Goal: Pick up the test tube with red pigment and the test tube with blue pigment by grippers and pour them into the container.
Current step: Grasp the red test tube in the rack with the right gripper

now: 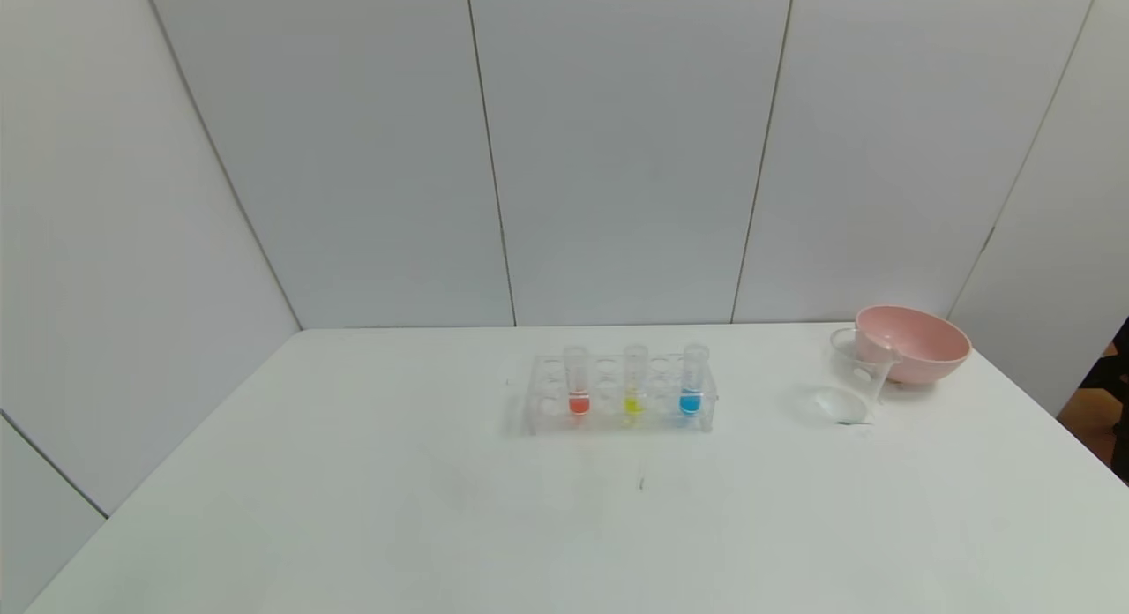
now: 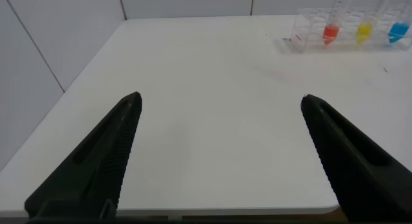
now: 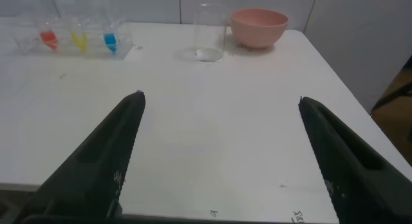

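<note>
Both black pointed tools, left [image 2: 219,156] and right [image 3: 219,156], gaped wide over the white surface [image 1: 353,508]; upright red-liquid tube [image 1: 577,380] and blue-liquid tube [image 1: 692,378] stood racked at twelve o'clock, clear beaker [image 1: 854,380] at two, nearer the right.

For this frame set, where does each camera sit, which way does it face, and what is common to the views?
Head view: on the robot's head, looking forward and down at the white table; the tube rack mid-table, beaker and pink bowl to the right; no arm shows.
Left wrist view: low by the table's near left, facing the rack; open left gripper frames it.
Right wrist view: low by the near right, facing beaker and bowl; open right gripper frames it.
Shared: the red tube, yellow tube and blue tube in all three.
</note>
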Robot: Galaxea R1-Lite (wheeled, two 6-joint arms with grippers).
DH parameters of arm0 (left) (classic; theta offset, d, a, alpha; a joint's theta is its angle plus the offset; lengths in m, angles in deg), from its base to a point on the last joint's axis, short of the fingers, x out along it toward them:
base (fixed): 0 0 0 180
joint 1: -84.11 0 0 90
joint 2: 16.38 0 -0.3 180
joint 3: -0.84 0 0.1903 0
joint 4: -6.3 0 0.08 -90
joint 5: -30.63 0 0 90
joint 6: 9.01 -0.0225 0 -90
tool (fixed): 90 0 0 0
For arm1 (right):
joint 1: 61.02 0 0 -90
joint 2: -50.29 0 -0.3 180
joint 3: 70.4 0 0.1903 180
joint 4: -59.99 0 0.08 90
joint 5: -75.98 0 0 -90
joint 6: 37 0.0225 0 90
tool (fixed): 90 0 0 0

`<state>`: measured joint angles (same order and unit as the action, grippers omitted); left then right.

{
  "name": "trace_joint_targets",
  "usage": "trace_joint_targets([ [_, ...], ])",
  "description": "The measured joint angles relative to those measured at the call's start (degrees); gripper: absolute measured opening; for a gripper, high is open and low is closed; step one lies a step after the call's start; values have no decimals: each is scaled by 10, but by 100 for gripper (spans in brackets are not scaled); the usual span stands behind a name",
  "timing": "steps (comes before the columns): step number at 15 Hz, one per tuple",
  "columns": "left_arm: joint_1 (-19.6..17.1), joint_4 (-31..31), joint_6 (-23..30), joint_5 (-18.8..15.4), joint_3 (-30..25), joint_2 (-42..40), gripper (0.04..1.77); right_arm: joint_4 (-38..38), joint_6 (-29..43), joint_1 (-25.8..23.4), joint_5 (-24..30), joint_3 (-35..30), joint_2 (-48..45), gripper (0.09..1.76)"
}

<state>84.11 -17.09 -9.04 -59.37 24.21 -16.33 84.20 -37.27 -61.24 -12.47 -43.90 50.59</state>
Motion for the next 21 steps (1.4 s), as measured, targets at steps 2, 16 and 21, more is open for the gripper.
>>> trace_joint_targets([
  [2,0,0,0,0,0,0,176,0,-1,0,11,39,22,171],
  [16,0,0,0,0,0,0,176,-334,9,149,-92,121,538,171],
  [21,0,0,0,0,0,0,176,-373,57,362,-262,174,651,171],
])
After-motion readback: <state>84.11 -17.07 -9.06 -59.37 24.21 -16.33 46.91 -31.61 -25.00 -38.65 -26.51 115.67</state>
